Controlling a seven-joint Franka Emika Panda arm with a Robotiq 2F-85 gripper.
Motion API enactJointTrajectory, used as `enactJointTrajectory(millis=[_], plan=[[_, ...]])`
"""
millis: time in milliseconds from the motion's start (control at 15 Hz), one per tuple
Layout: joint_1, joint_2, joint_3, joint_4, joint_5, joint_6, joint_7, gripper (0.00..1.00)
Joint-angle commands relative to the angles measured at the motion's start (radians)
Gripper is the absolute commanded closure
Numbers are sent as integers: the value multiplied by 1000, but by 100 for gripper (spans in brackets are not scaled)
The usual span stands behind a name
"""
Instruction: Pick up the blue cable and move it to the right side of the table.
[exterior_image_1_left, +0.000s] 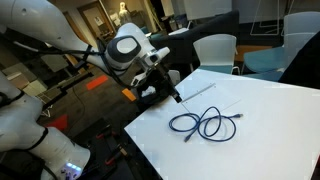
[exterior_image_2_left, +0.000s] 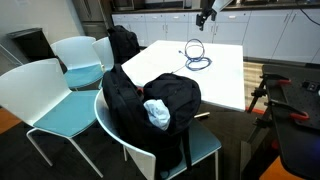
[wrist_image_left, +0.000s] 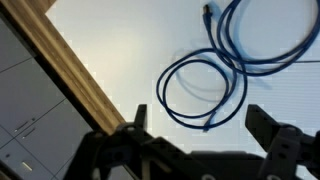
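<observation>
The blue cable (exterior_image_1_left: 205, 124) lies in loose loops on the white table (exterior_image_1_left: 270, 110). It also shows in an exterior view (exterior_image_2_left: 196, 55) near the table's far end. In the wrist view the cable (wrist_image_left: 205, 85) lies below the camera, with a plug end (wrist_image_left: 208, 12) at the top and another end near the jaws. My gripper (exterior_image_1_left: 172, 92) hangs above the table's edge, apart from the cable. In the wrist view its fingers (wrist_image_left: 200, 135) are spread wide and empty. In an exterior view the gripper (exterior_image_2_left: 203, 20) is above the cable.
White and teal chairs (exterior_image_2_left: 60, 95) stand beside the table. A black backpack (exterior_image_2_left: 150, 100) sits on a near chair, another bag (exterior_image_2_left: 124, 42) on a far one. More chairs (exterior_image_1_left: 215, 50) stand behind the table. A cabinet (wrist_image_left: 60, 70) shows left of the table.
</observation>
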Motion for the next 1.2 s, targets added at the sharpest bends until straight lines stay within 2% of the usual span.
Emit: enactJointTrajectory(millis=[0, 133, 200, 600, 800, 933, 1000, 1133], plan=[[32, 0, -25, 0, 23, 6, -8, 0], [37, 30, -20, 39, 77, -20, 12, 0], [31, 66, -28, 83, 143, -15, 47, 0], [-19, 319, -77, 402, 578, -15, -16, 0], [-47, 464, -86, 572, 757, -3, 24, 0], [-38, 542, -109, 669, 821, -26, 79, 0], [-25, 462, -116, 553, 796, 2, 11, 0], [-29, 529, -119, 626, 822, 2, 41, 0]])
